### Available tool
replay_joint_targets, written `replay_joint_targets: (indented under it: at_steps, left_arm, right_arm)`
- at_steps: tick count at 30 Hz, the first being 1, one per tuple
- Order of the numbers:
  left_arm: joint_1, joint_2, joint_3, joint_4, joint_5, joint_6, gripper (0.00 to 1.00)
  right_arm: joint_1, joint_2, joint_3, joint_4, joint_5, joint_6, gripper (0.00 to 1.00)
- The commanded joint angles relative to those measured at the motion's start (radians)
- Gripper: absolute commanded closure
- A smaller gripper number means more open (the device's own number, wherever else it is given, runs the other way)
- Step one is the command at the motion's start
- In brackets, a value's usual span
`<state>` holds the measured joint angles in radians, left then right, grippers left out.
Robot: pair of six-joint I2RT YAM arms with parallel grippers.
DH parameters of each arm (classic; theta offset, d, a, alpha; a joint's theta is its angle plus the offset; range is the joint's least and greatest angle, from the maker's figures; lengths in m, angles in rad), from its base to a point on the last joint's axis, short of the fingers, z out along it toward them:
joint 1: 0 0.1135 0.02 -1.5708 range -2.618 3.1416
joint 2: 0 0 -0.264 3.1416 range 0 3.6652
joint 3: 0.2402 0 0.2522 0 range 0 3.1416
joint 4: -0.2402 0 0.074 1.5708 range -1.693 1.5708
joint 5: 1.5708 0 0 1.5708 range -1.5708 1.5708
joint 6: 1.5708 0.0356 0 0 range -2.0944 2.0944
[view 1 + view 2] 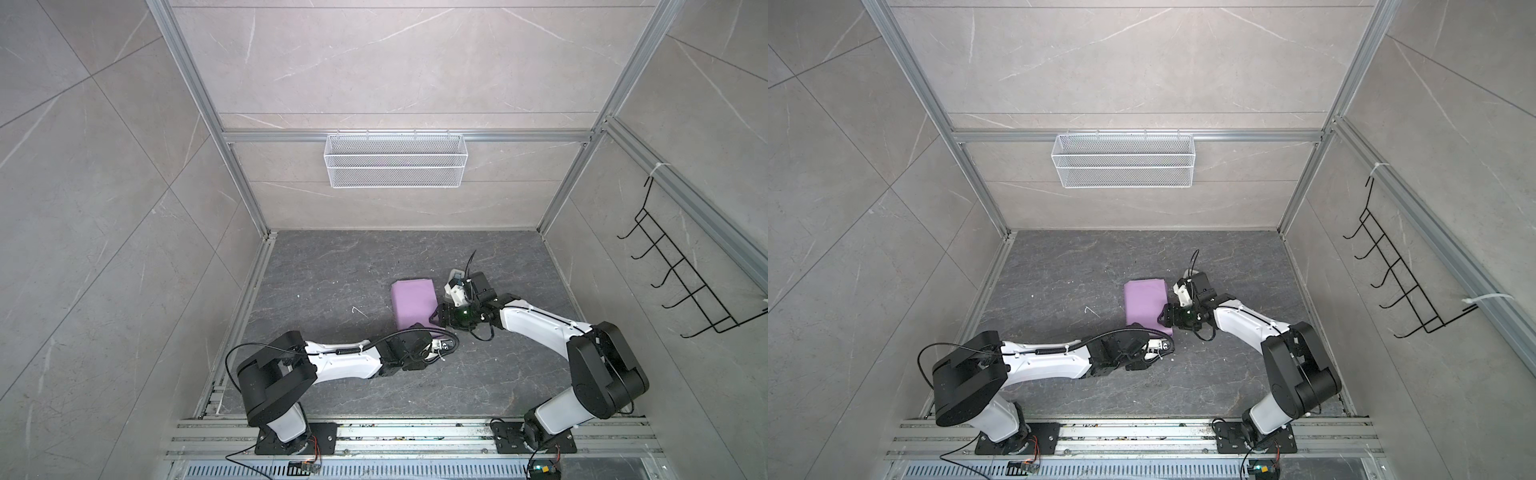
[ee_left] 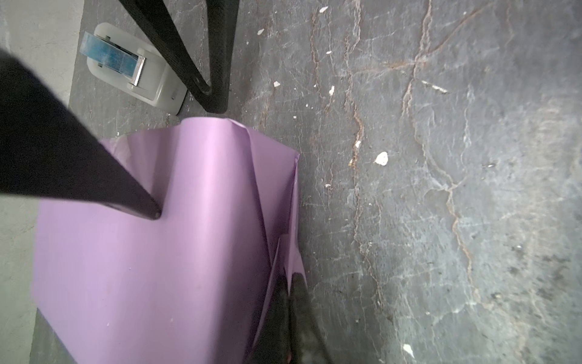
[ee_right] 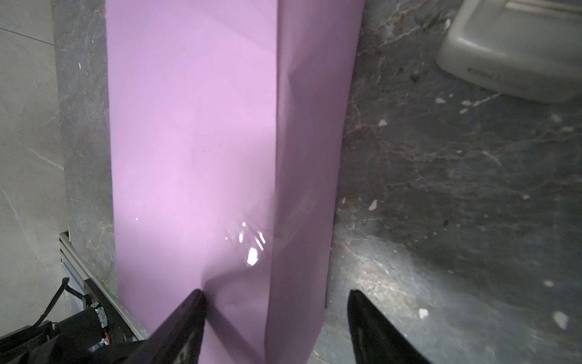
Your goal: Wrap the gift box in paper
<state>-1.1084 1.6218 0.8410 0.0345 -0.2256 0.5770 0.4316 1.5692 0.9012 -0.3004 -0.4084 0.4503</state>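
The paper (image 1: 415,305) (image 1: 1146,305) lies lilac side out, folded into a box-shaped bundle in the middle of the dark table. The gift box is hidden under it. My left gripper (image 2: 290,283) (image 1: 445,345) is at the bundle's near end, shut on a folded flap of the paper (image 2: 157,268). My right gripper (image 3: 277,293) (image 1: 434,318) is open astride the bundle's right edge. One of its fingers (image 3: 192,302) rests on the paper's top face (image 3: 195,126). The other finger (image 3: 362,309) hangs over the bare table beside it.
A grey-white tape dispenser (image 1: 455,276) (image 2: 135,69) (image 3: 519,47) stands just behind my right gripper. A white wire basket (image 1: 395,160) hangs on the back wall and a black hook rack (image 1: 681,270) on the right wall. Small white scraps (image 2: 381,158) dot the table.
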Motion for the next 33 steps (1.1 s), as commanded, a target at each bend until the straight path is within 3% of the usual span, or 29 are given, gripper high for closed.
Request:
replay_joint_targets:
  at_steps: [1,20,28,33]
  left_arm:
    - [-0.002,-0.048,0.052,0.068,0.020,0.037,1.00]
    - [0.001,0.005,0.155,-0.005,0.012,0.212,0.99]
    - [0.002,0.045,0.238,-0.125,0.097,0.245,0.98]
    - [0.001,0.057,0.255,-0.166,0.071,0.262,0.98]
  right_arm:
    - [0.006,0.031,-0.027,-0.043,0.062,-0.033,0.28]
    - [0.009,0.049,-0.029,-0.034,0.025,-0.033,0.29]
    - [0.010,0.052,-0.028,-0.032,0.018,-0.031,0.29]
    - [0.010,0.057,-0.026,-0.036,0.019,-0.034,0.29]
